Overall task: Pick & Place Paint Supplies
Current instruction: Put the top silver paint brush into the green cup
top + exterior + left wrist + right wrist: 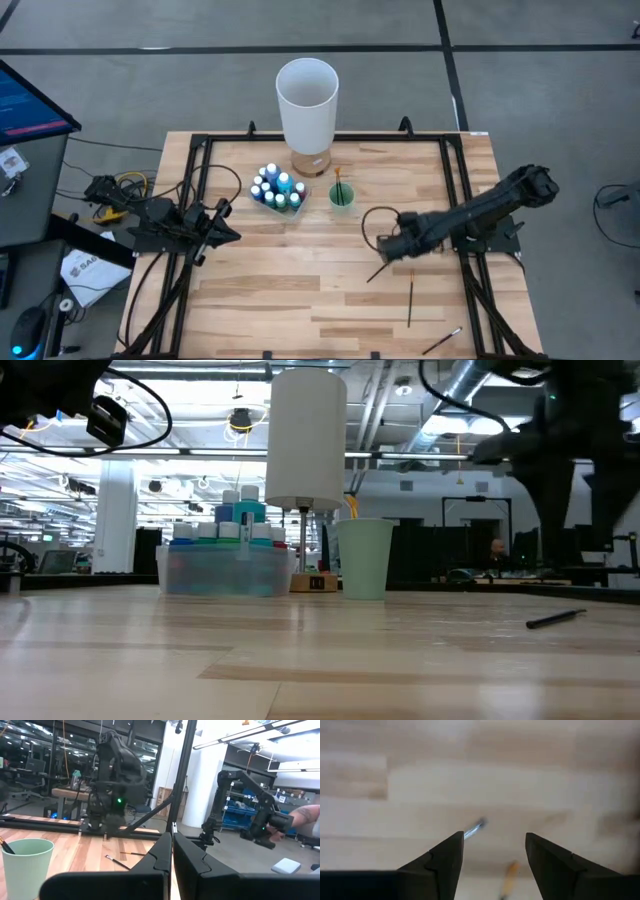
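Grey floor [180, 70] crossed by dark lines surrounds the wooden table [300, 290]. A monitor [25, 105] (blue-lit) stands nearby.

No legible txt or labels on anything here except the white package at the left.

white cylinder [307, 100], green cup [342, 195], blue and teal bottles [277, 187]
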Robot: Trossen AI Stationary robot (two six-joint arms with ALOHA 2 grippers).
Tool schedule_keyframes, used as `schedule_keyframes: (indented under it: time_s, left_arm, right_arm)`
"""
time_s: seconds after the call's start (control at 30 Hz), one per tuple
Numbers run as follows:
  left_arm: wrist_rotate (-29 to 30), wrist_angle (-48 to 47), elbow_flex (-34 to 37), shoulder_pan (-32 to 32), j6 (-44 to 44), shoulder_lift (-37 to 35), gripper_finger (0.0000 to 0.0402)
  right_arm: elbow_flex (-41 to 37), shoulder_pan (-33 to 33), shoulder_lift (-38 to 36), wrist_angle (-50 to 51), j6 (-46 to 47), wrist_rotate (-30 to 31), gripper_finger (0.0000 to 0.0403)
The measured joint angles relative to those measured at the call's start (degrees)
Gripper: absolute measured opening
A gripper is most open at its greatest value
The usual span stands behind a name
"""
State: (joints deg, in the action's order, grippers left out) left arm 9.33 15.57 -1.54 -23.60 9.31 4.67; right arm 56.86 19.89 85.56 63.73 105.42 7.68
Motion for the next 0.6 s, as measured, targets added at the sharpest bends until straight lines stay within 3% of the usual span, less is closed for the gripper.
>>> schedule_keyframes:
  time_s: [0.13, 0.27, 0.6]
  left_arm:
    - [-0.14, 0.04, 0.00, 0.01, 0.01, 0.00, 0.0002]
    - [-0.12, 0.20, 0.00, 0.01, 0.01, 0.00, 0.0002]
    - [-0.08, 0.45, 0.00, -0.01, 0.00, 0.00, 0.0002]
  right_arm:
    - [-5.03, 2.70, 0.02, -13.14, 8.43, -0.33, 0.0205]
    - [-8.32, 2.42, 0.02, -18.15, 12.86, -0.17, 0.0198]
    - [-11.57, 2.33, 0.00, -19.37, 20.57, 0.24, 0.0178]
